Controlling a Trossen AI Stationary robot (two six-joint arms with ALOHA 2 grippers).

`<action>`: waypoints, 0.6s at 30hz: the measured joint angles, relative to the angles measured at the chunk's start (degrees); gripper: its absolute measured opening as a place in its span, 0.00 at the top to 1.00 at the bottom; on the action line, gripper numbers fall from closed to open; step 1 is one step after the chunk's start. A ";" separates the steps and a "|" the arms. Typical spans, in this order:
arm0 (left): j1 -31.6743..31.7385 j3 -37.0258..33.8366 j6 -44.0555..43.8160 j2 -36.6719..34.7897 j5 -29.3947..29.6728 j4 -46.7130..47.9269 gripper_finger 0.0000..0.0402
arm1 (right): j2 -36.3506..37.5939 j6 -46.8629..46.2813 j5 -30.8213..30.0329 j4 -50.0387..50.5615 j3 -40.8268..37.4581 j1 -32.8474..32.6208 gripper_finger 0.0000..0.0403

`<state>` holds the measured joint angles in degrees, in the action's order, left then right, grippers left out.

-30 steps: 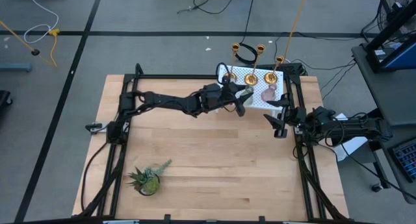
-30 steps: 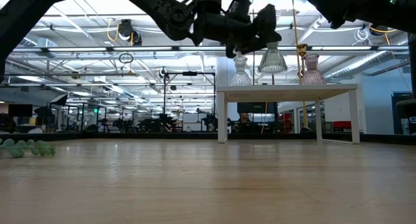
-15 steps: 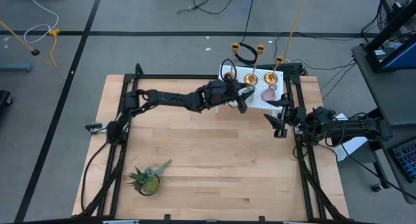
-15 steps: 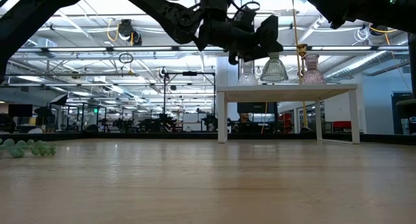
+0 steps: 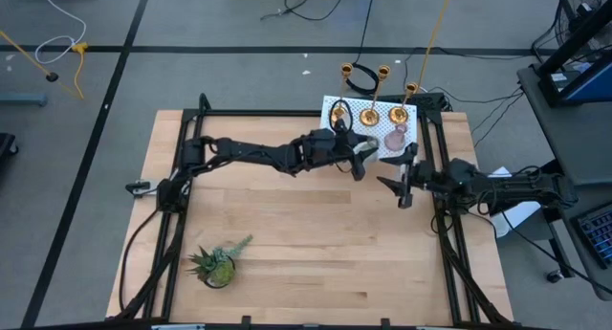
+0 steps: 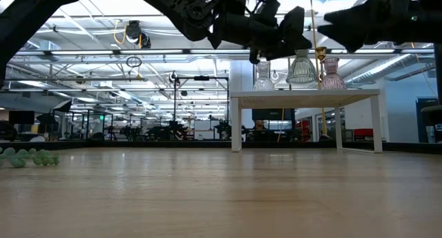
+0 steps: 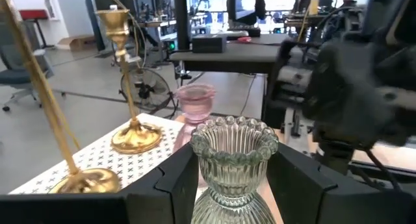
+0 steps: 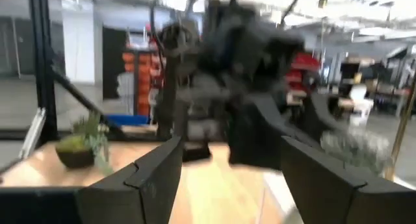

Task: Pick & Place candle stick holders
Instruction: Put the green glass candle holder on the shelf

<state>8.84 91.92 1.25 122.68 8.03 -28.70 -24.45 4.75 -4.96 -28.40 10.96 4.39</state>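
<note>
My left gripper [image 5: 361,160] is shut on the greenish-grey glass candle stick holder [image 7: 231,159], which hangs just above the white platform [image 6: 304,94] in the low view [image 6: 302,67]. A clear glass holder [image 6: 263,76] and a pink one [image 6: 331,72] stand on the platform by their bases. Three brass holders [image 5: 339,115] [image 5: 369,115] [image 5: 398,113] stand along the platform's far side. My right gripper [image 5: 395,184] is open and empty, just right of and nearer than the left one. My left gripper pinches the greenish-grey holder between its two fingers [image 7: 175,182], on the ribbed neck and body [image 7: 224,185] below the flared rim. The fingers come in about level from the table's left. The holder is upright and clear of the platform.
A small spiky green potted plant [image 5: 218,263] stands near the table's front left. The white platform [image 5: 375,143] sits at the table's far right. Black arm frames run along both table sides. Bare wood lies in the middle.
My left gripper has carried the greenish-grey holder slightly toward the table's near edge, upright and still held. My right gripper has moved toward the table's left, closer to the left gripper.
</note>
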 joint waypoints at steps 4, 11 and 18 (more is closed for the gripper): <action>-0.41 -0.07 0.27 -0.87 -0.09 0.51 0.57 | 0.02 -3.00 -5.72 5.47 0.00 -0.01 0.39; -0.52 -0.09 0.55 -4.51 -0.04 4.79 0.57 | 0.01 -12.81 -7.09 13.69 0.00 -0.01 0.39; -1.24 -0.09 0.38 -4.57 -0.57 5.08 0.57 | -0.35 -15.91 -6.12 14.56 0.00 0.00 0.39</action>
<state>7.59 91.83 1.63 118.11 7.46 -23.62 -24.80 -11.15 -11.08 -13.85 10.96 4.39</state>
